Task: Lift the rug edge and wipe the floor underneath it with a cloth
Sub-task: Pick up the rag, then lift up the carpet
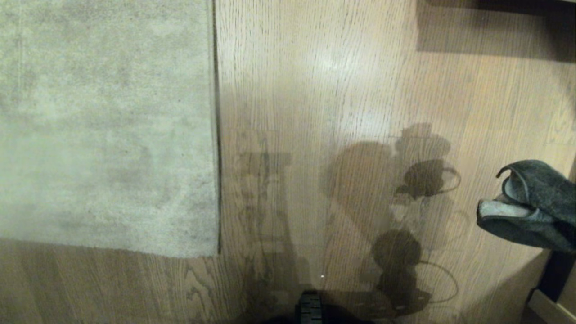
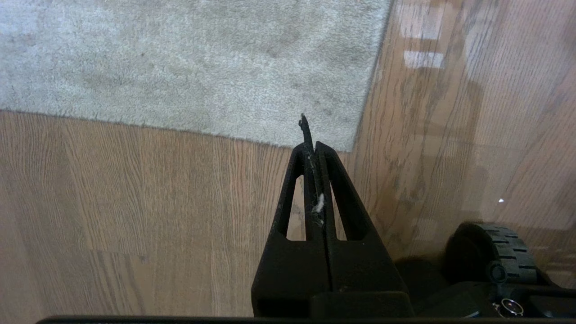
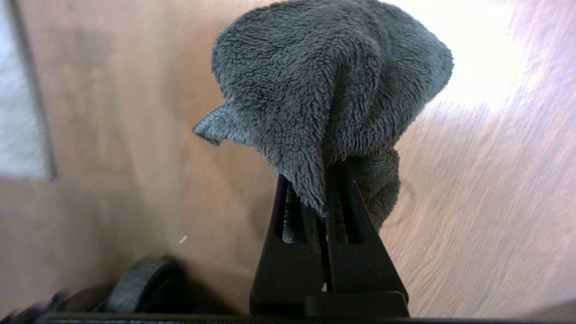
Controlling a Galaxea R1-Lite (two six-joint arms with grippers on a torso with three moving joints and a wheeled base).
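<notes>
The pale grey rug (image 1: pixel 103 121) lies flat on the wood floor (image 1: pixel 324 99), its rug edge (image 1: pixel 217 135) running straight down to a square corner (image 1: pixel 216 253). At the far right the dark grey cloth (image 1: pixel 535 207) hangs off the floor, bunched, with a paler side showing. My right gripper (image 3: pixel 321 175) is shut on the cloth (image 3: pixel 324 90), well to the right of the rug. My left gripper (image 2: pixel 313 146) is shut and holds nothing, hovering over bare floor (image 2: pixel 157 202) just short of the rug corner (image 2: pixel 351 147). White lint clings between its fingers.
My base shows at the bottom of the head view (image 1: pixel 310 310), and one of its wheels (image 2: pixel 499 252) sits close to the left gripper. Dark furniture (image 1: pixel 495 27) casts a shadow at the far right. Wood floor shows at the near right corner.
</notes>
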